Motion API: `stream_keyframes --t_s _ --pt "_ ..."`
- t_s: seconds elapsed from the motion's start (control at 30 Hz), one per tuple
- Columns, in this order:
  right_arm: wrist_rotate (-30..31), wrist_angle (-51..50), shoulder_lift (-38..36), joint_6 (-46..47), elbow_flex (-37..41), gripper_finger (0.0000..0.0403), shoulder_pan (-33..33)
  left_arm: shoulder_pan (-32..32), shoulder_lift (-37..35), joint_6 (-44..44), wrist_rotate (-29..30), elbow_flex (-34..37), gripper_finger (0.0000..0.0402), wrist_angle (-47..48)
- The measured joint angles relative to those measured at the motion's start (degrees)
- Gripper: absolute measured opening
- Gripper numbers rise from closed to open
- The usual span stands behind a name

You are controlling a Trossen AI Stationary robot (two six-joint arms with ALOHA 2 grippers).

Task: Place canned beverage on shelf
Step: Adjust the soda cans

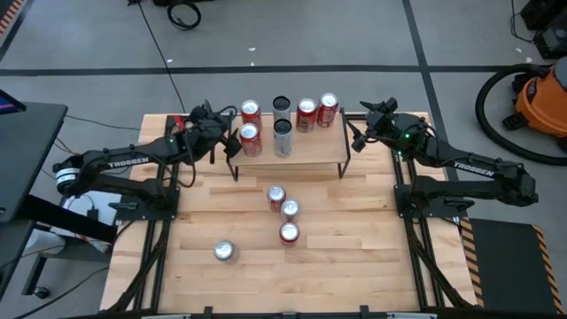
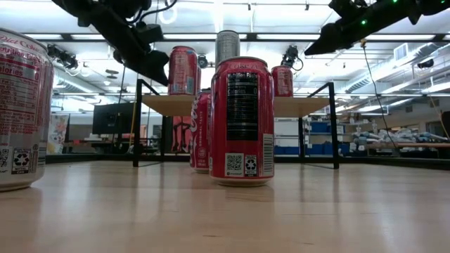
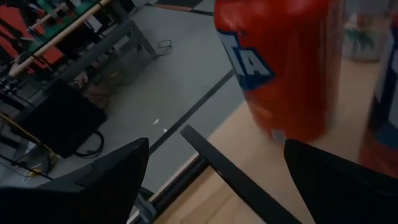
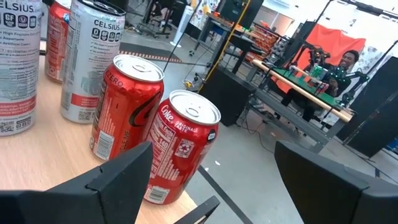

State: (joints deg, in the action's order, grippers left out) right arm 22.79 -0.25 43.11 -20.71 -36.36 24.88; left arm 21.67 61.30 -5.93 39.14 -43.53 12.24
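Holding six upright cans, the shelf (image 1: pixel 310 151) stands at the table's (image 1: pixel 354 257) far edge; four more cans (image 1: pixel 282 213) stand on the table. Left gripper (image 1: pixel 232 142) and right gripper (image 1: pixel 354 133), fingers spread and empty, flank the shelf ends.

floor: grey concrete (image 1: pixel 354 35), dark seam lines crossing it, black cables trailing near the far edge
vacuum: orange shop vac (image 1: pixel 542 97) with a black hose loop, on the floor at the right
desk: dark desk corner (image 1: pixel 27 151) at the left edge
hazard tape: yellow-black strip (image 1: pixel 469 257) beside a dark mat at the right
ceiling: white, long light strips (image 2: pixel 211 42), exposed ducting
benches: workbenches with monitors (image 2: pixel 112 119) and clutter along the far side
person: seated at a far bench (image 4: pixel 345 65), orange-red panel (image 4: pixel 336 40) behind
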Motion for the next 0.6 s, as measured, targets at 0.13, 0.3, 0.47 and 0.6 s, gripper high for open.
stream_keyframes --t_s 0.13,0.3,0.47,0.6 --pt "-0.40 0.30 0.00 0.17 0.00 0.0347 -0.43 0.00 0.95 -2.02 0.24 -0.06 0.0384 -1.52" --pt "-0.42 0.52 0.00 0.17 0.00 0.0347 -1.25 -0.45 3.62 -4.33 0.49 -0.02 0.0384 -2.22" --pt "-0.41 0.50 0.00 0.11 0.00 0.0347 -1.30 -2.03 5.47 -8.09 3.18 -0.02 0.0384 -5.93" --pt "-0.37 0.47 0.00 0.08 0.00 0.0347 -1.30 -2.66 5.96 -8.46 3.21 -0.02 0.0384 -8.01"
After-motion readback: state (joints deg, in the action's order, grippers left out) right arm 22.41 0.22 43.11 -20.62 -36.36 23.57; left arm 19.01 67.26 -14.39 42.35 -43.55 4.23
